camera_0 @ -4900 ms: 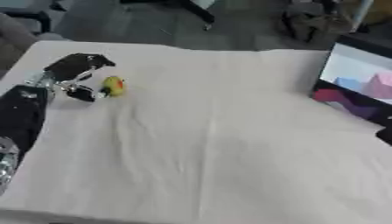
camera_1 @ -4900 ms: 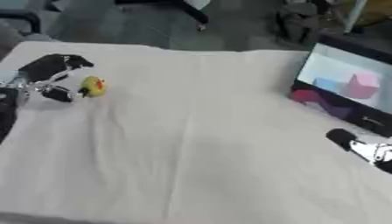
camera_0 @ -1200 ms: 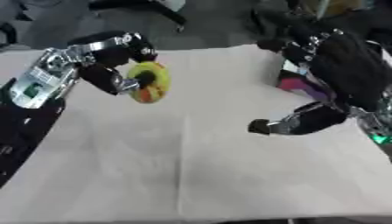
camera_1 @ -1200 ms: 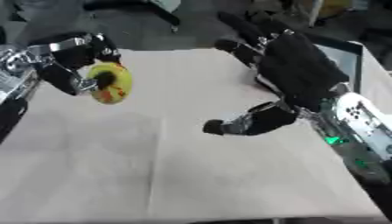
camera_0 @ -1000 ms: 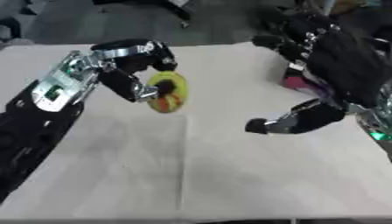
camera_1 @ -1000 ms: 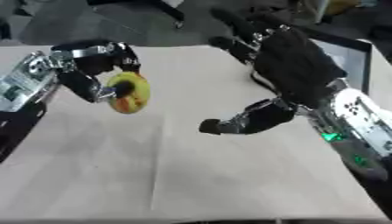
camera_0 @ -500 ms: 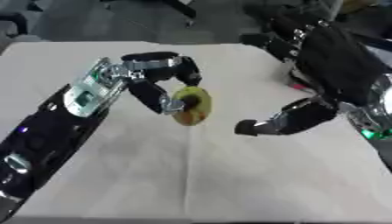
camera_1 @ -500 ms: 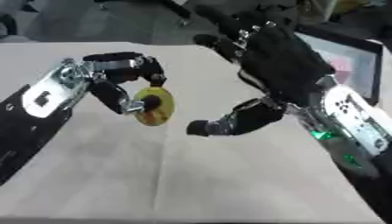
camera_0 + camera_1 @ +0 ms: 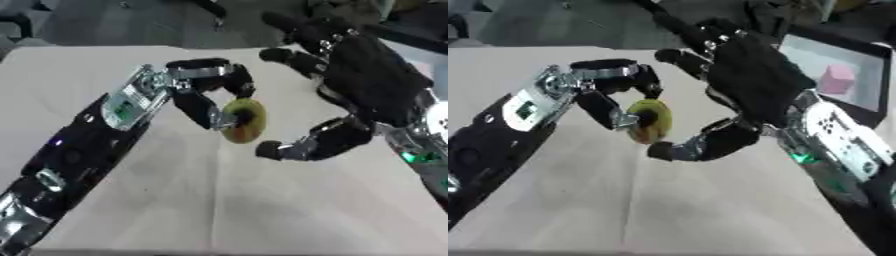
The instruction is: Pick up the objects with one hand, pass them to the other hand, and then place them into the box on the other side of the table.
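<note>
White cloth [image 9: 262, 200] covers our table. Our left hand [image 9: 206, 90] pinches a yellow ball-shaped toy [image 9: 242, 120] above mid-table; our right hand [image 9: 359, 85], fingers spread, cups beside it. We judge pickup done, with handover and placing in the box [image 9: 837, 75] left.

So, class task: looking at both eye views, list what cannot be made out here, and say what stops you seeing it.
- Yellow round object: too blurred to identify; the left hand covers part of it.
- Box: the right hand hides its near side in the right eye view; in the left eye view it barely shows.
- Pink thing in the box: only colour and a blocky shape.
</note>
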Robot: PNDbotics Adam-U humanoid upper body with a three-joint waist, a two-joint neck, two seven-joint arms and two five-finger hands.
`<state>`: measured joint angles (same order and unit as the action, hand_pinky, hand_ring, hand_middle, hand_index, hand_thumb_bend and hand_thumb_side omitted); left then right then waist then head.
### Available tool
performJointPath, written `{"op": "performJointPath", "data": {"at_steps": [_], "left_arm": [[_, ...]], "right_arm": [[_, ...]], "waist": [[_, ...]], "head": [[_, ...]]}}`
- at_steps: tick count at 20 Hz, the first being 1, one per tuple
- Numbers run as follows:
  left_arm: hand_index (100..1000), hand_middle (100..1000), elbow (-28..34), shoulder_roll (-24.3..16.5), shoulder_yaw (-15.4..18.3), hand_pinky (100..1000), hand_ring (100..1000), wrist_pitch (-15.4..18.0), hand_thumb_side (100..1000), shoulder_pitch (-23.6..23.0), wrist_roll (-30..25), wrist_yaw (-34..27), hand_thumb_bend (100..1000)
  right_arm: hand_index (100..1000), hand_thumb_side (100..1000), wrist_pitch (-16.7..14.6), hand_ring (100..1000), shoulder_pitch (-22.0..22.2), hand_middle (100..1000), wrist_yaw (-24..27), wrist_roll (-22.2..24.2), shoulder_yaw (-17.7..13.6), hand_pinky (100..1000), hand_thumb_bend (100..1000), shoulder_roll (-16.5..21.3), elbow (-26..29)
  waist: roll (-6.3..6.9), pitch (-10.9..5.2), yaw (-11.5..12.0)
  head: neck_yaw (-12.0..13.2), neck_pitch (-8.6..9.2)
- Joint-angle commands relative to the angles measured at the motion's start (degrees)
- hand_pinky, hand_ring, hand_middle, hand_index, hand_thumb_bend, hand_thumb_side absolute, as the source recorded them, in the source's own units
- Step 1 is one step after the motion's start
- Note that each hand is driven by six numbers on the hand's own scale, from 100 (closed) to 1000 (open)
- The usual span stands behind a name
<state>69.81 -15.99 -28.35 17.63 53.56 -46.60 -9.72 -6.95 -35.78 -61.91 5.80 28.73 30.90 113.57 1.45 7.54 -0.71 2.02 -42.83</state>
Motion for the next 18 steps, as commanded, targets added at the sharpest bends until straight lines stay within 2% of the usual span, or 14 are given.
{"op": "performJointPath", "data": {"at_steps": [1,9,18], "left_arm": [[422,319,0.9,0.2,0.3,531,357,3.6,247,1.8,-5.4,-1.2,100],[422,319,2.7,1.1,0.9,531,357,-1.8,279,2.9,-5.4,-4.5,100],[422,320,4.4,1.0,1.7,533,358,-6.5,304,3.3,-5.4,-7.1,100]], "right_arm": [[831,1000,0.1,767,-0.7,1000,-0.5,0.4,-0.2,820,615,0.1,1.0],[833,1000,0.3,770,0.0,1000,-1.8,1.1,0.3,855,541,0.1,1.0],[845,976,-1.0,773,0.5,1000,-4.3,2.4,0.7,924,501,0.2,1.0]], "waist": [[-0.05,-0.63,0.0],[-0.19,-0.54,0.2],[-0.09,-0.56,-0.1]], "head": [[0.1,0.78],[-0.3,0.15],[-0.2,-0.58]]}}
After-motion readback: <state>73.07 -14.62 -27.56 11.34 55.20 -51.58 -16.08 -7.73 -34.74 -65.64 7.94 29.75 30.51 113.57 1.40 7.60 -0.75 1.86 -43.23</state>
